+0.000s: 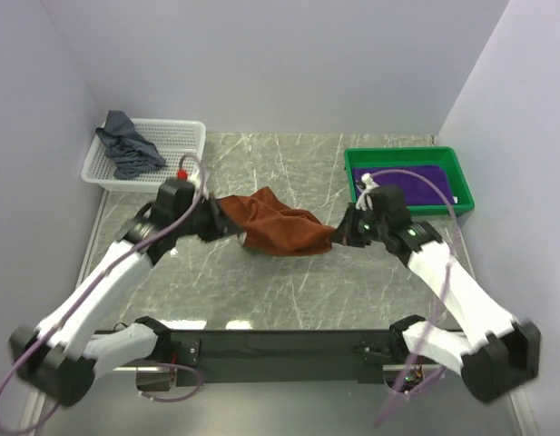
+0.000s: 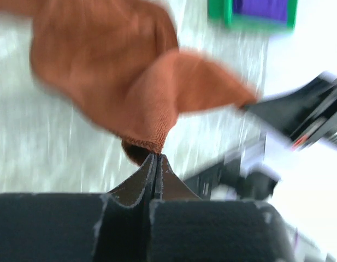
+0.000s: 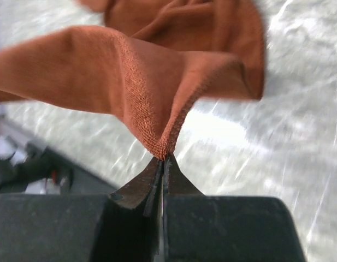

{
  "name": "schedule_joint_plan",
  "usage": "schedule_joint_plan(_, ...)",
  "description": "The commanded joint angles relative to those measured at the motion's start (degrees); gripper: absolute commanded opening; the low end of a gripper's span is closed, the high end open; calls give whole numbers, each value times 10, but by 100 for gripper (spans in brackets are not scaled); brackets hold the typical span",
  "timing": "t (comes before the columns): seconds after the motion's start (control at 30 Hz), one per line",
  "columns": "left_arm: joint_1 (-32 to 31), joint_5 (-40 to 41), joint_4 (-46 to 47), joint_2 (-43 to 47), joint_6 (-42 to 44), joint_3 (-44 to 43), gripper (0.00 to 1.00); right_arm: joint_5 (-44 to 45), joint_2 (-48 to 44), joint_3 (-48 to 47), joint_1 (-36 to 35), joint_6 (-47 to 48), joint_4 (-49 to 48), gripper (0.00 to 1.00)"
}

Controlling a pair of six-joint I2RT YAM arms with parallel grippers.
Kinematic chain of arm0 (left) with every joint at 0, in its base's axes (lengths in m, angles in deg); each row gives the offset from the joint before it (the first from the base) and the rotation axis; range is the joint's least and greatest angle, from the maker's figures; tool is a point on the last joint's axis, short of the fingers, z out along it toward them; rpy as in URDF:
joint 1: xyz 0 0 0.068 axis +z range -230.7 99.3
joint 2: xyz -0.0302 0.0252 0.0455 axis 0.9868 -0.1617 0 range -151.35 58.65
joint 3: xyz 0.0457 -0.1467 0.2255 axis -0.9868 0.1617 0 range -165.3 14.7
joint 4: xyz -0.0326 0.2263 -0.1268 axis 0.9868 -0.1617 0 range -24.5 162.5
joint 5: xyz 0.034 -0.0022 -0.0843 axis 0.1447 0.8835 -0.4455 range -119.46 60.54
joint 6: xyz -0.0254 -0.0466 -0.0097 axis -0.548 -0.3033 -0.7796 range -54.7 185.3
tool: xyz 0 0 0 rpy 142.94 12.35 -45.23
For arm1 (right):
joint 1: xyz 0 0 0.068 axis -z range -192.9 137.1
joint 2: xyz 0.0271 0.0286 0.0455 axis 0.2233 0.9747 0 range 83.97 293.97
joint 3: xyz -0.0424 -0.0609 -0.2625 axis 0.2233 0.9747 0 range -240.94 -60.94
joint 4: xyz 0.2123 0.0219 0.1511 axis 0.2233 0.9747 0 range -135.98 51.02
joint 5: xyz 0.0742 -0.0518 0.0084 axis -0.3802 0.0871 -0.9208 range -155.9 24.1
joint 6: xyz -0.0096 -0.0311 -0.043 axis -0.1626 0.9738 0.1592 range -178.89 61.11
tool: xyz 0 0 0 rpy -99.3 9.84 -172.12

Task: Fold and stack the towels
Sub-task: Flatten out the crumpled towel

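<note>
Towels mostly unfinished. Rust towel sags over the tabletop's middle, unfolded, left gripper and right gripper each clamped tight on an end. Purple towel lies flat in tray, far right corner; grey towel waits crumpled in basket, far left corner.

Obscured areas
Left wrist view blurred; rust-brown towel cropped beyond left gripper; pinched corner hidden between its jaws.
</note>
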Motion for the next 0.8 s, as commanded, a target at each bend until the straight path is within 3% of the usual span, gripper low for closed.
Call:
schedule_joint_plan(0.0,-16,-3,-181,98,-25,70,1,-34,-99,33,-1,24,104,0)
schedule_joint_plan(0.17,-17,-51,-204,217,-98,236,2,-52,-215,113,-3,16,176,0)
schedule_joint_plan(0.33,-18,-78,-211,258,-105,301,6,-83,-263,155,-7,-6,205,0)
schedule_joint_plan(0.43,-17,-54,-193,235,-99,292,11,-36,-245,156,-6,-20,188,0)
schedule_joint_plan(0.67,-18,-24,-65,133,-106,304,12,-27,-195,196,-9,-52,124,0)
schedule_joint_plan(0.77,-17,3,-34,65,-90,283,15,33,-180,179,-9,-51,112,1)
